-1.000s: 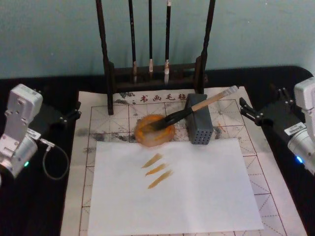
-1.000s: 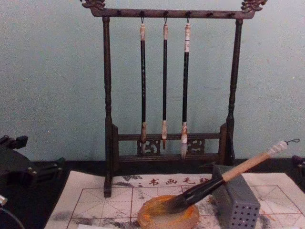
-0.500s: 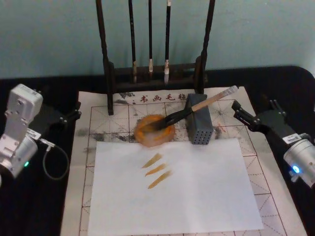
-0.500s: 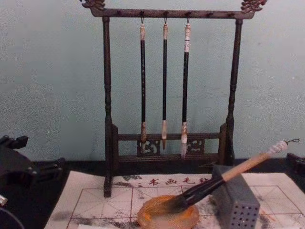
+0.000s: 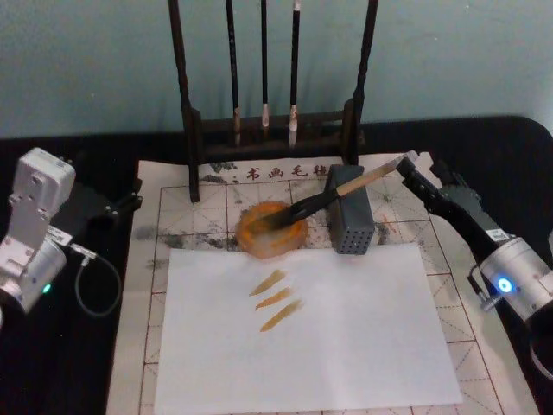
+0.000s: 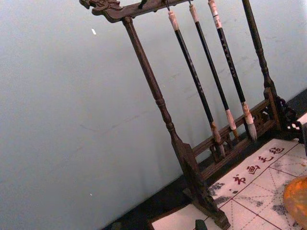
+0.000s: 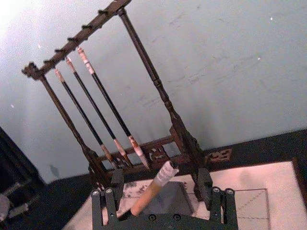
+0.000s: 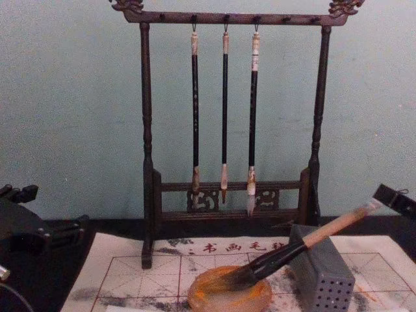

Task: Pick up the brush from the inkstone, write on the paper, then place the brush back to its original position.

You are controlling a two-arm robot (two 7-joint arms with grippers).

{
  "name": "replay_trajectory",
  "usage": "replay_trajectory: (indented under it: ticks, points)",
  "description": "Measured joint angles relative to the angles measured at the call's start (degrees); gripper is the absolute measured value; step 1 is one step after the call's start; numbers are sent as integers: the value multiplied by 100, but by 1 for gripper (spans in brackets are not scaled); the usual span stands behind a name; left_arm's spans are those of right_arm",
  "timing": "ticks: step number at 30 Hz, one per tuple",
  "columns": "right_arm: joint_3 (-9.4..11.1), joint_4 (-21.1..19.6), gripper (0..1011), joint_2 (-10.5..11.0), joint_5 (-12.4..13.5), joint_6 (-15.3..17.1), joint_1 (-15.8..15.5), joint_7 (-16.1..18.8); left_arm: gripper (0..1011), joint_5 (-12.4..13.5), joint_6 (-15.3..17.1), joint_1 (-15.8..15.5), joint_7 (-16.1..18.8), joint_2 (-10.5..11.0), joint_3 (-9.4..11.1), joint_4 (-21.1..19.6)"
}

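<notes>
Looks like the step in hand is the pickup. The right claw (image 7: 162, 192) is lined up on the brush (image 5: 339, 189) but not closed on it. The brush has its bristles in the orange dish (image 5: 272, 235) just left of the grey block (image 5: 350, 226). Its handle leans up across the block's top, and the pale end cap pokes out past the block's right rear corner. In the right wrist view the claw's jaws are wide apart with that end cap between them, nearer one side than the other. I can't see either finger touching it, so it's holding nothing.

If I were driving this, I'd slide further down the handle toward the block before closing (a grab right at the cap leaves a long lever, so the wet end will probably swing). Then centre the handle, squeeze, and lift along its lean so the bristles leave the dish without dragging it or nudging the block.

The gridded paper (image 5: 173, 216) lies under the block. A plain white sheet (image 5: 346, 337) sits on it in front of the block, with three orange strokes on it. The left claw (image 5: 134, 194) is parked over the bench (image 5: 78, 372) well left of the block, jaws apart and empty.
</notes>
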Motion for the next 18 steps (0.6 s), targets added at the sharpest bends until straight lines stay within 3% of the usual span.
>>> replay_trajectory:
  ticks: [6,18]
  points:
    - [-3,368,1002,-193,405,267,259,238,1001,0,0,0,0,0,0,0]
    - [-118,851,1003,-352,913,584,552,421,1001,0,0,0,0,0,0,0]
